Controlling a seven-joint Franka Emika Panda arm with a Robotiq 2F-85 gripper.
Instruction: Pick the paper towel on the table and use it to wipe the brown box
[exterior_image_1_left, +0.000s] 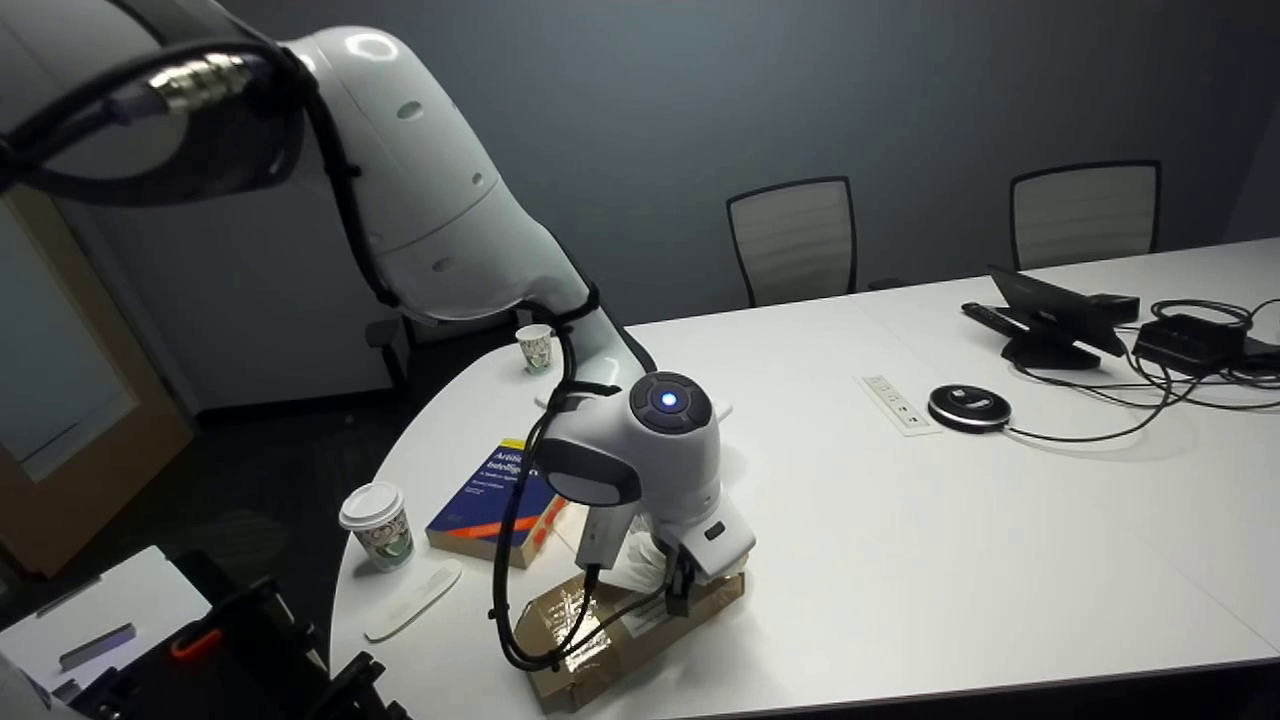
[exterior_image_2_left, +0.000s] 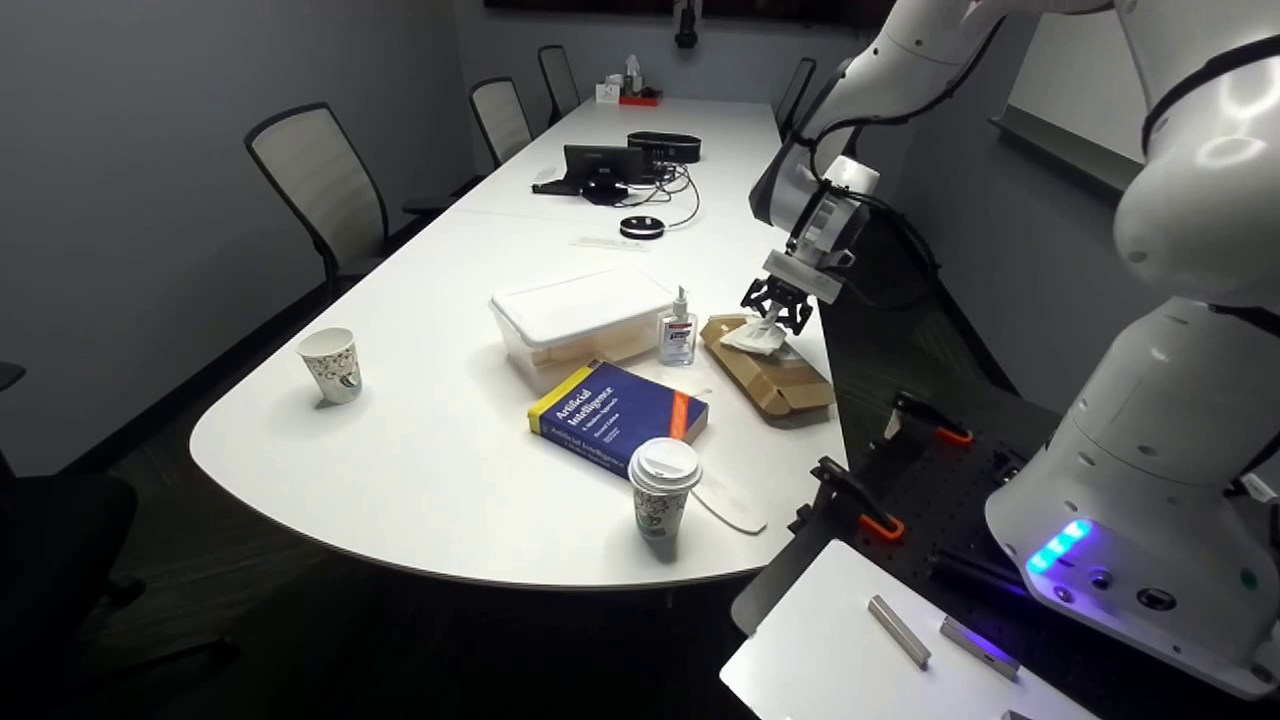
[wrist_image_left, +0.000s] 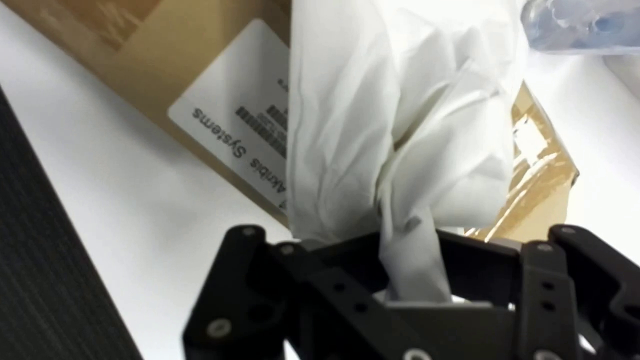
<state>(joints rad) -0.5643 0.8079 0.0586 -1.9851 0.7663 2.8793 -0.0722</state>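
The arm (exterior_image_2_left: 895, 75) bends down over the brown box (exterior_image_2_left: 778, 384), its claw (exterior_image_2_left: 777, 312) clamped on the paper towel (exterior_image_2_left: 752, 338).

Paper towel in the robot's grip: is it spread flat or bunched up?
Bunched up: in the wrist view, the paper towel shows deep folds and narrows to a strip pinched in the gripper.
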